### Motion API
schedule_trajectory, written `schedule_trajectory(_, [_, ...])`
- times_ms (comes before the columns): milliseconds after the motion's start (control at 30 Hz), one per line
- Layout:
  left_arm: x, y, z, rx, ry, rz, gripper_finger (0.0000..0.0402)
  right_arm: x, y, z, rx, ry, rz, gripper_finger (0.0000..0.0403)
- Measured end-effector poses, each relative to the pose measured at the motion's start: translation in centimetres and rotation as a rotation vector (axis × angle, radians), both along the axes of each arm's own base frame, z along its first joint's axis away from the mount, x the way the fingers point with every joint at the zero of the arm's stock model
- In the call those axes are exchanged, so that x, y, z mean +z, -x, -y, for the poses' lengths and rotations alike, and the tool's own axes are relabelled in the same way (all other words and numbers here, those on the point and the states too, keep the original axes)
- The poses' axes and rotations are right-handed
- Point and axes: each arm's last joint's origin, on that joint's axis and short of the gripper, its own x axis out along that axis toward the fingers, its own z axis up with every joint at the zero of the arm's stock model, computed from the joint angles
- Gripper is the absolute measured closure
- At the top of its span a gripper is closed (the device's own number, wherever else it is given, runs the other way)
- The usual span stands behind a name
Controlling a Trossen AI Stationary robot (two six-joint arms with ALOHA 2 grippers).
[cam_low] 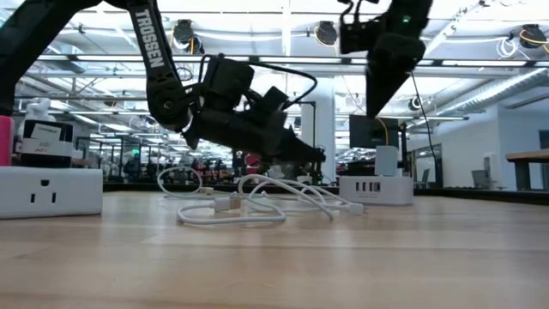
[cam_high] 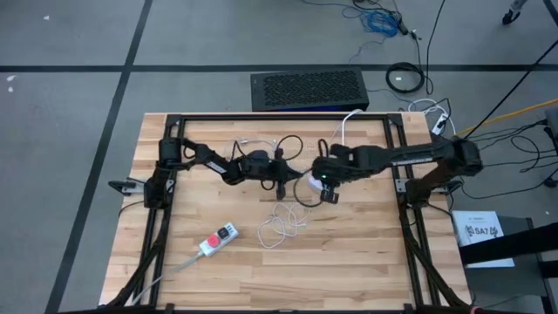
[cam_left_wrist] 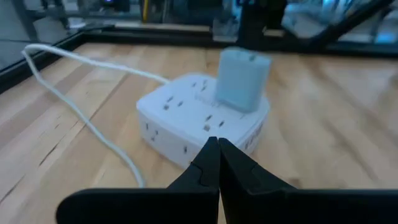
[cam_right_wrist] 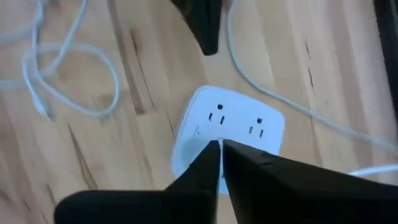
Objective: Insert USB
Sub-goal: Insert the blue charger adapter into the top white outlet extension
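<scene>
2 tools, left tool (cam_left_wrist: 218,144) and right tool (cam_right_wrist: 220,147), both pinched together near white power strip (cam_left_wrist: 202,118); "TROSSEN" on arm (cam_low: 147,34).

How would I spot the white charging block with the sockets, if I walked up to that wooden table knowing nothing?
Look at the middle of the wooden table, where the two dark arms meet. The white power block sits right there, under the shut left gripper and shut right gripper. Unlike the loose coiled white cable nearby, it has outlet slots and a pale blue adapter plugged on top.
</scene>
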Motion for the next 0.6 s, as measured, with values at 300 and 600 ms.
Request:
schedule_trajectory(300, [0.8,2.3,-1.5,-0.072,0.14,0.202,0.0401,-3.6,2.6,-0.5,-0.196,-0.05,0.128,0.0403])
schedule_trajectory(600, [0.0,3.3,-1.8,-0.053,0.161,0.173,0.0401,-5.1,3.2,-0.1,-0.301,-0.028,0.132,0.0403])
